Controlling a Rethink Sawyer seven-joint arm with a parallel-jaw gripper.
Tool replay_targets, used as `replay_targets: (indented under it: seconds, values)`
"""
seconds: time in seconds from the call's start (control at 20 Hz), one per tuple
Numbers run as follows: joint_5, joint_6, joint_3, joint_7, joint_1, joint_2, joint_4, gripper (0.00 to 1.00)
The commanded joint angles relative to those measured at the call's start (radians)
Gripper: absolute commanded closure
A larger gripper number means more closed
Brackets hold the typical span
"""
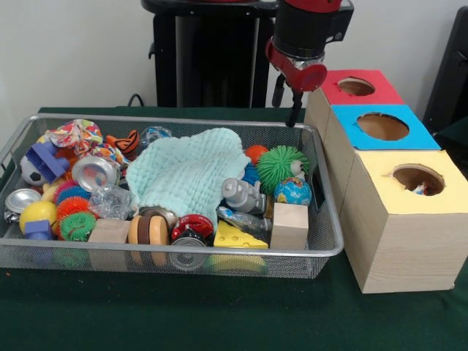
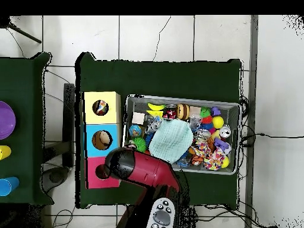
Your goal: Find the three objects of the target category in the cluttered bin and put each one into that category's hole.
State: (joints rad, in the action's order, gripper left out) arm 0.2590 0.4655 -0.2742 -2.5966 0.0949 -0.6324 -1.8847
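Observation:
My gripper (image 1: 287,114) hangs above the far right corner of the wire bin (image 1: 330,219), close beside the red-topped box (image 1: 380,93). Its two black fingers are apart with nothing between them. A row of boxes with holes stands right of the bin: red, blue-topped (image 1: 413,135) and yellow-topped (image 1: 380,172). A small coloured thing shows inside the yellow hole (image 1: 418,189). In the bin lie a mint cloth (image 1: 186,172), a green spiky ball (image 1: 281,164), a globe ball (image 1: 292,191), a wooden block (image 1: 290,225), a cheese wedge (image 1: 235,236) and a soccer ball (image 1: 31,170).
In the overhead view the red arm (image 2: 139,169) covers the bin's corner (image 2: 132,100) next to the red box (image 2: 89,178). The arm's button pad shows near the base. A second table at the left holds a purple plate (image 2: 5,120) and a blue cup (image 2: 5,186).

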Motion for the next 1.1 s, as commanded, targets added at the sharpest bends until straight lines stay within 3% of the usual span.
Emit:
replay_targets:
  seconds: [0.05,0.4,1.1]
  values:
    - [-0.052,0.176,0.063,0.011,-0.031,-0.018,0.168,0.00]
    - [-0.092,0.162,0.110,0.094,-0.115,0.010,0.202,0.00]
    - [-0.228,0.008,0.226,0.159,-0.276,-0.017,0.072,0.00]
